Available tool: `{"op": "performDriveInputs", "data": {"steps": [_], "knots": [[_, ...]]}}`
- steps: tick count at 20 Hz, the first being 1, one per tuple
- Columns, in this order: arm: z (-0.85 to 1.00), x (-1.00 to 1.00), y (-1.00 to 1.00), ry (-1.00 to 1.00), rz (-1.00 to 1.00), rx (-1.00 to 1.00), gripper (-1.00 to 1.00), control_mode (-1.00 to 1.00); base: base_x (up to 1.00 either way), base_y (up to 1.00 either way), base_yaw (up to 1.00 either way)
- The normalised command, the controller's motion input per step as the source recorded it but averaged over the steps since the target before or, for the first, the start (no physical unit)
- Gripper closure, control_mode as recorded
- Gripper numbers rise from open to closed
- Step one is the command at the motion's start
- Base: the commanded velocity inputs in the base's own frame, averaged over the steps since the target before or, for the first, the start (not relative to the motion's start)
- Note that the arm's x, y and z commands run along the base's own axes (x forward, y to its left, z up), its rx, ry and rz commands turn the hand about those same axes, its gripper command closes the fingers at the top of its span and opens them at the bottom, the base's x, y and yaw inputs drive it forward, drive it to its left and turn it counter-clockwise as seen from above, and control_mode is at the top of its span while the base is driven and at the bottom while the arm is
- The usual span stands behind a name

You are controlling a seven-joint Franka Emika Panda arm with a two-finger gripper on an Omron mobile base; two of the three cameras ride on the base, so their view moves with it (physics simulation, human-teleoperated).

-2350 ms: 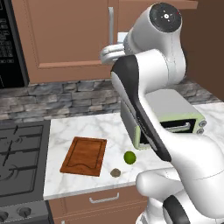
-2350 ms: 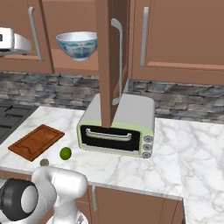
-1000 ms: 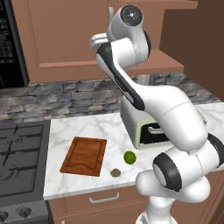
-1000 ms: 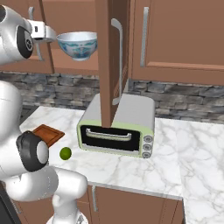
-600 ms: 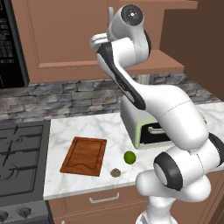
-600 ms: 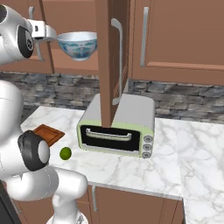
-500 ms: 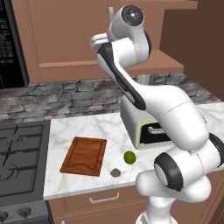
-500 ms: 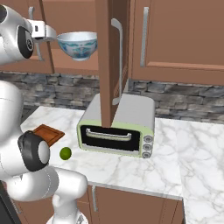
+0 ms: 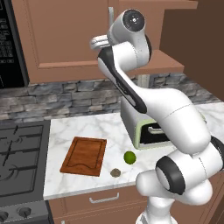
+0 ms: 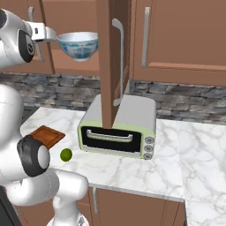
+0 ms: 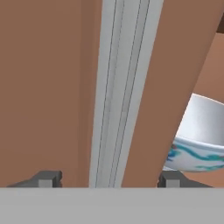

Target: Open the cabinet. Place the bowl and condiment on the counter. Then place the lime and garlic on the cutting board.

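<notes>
Tool (image 11: 107, 177) seen spread, tips set either side of cabinet door (image 11: 52, 87) handle (image 11: 118, 87); grip not confirmed. Handle's long axis runs upright between tips. Bowl (image 10: 78, 45) placed on shelf beyond door, off to tool's side.

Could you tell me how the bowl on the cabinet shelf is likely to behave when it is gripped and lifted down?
The bowl looks glazed and smooth, so it may slip. It stands on a small foot, so a nudge at its rim might tip it. It looks like porcelain, probably fragile if dropped.
</notes>
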Motion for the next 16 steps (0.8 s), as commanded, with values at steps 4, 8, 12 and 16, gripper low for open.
{"op": "performDriveInputs", "data": {"steps": [4, 8, 12, 16], "knots": [[0.0, -0.94, 0.51, 0.0, 0.0, 0.0, 1.0, -1.0, 0.0, 0.0, 0.0], [0.0, -1.0, 0.79, 0.0, 0.0, 0.0, 1.0, -1.0, 0.0, 0.0, 0.0], [0.0, -1.0, 0.97, 0.0, 0.0, 0.0, 1.0, -1.0, 0.0, 0.0, 0.0], [-0.18, -1.0, 1.0, -0.02, 0.0, -0.05, 1.0, -1.0, 0.0, 0.0, 0.0]]}}
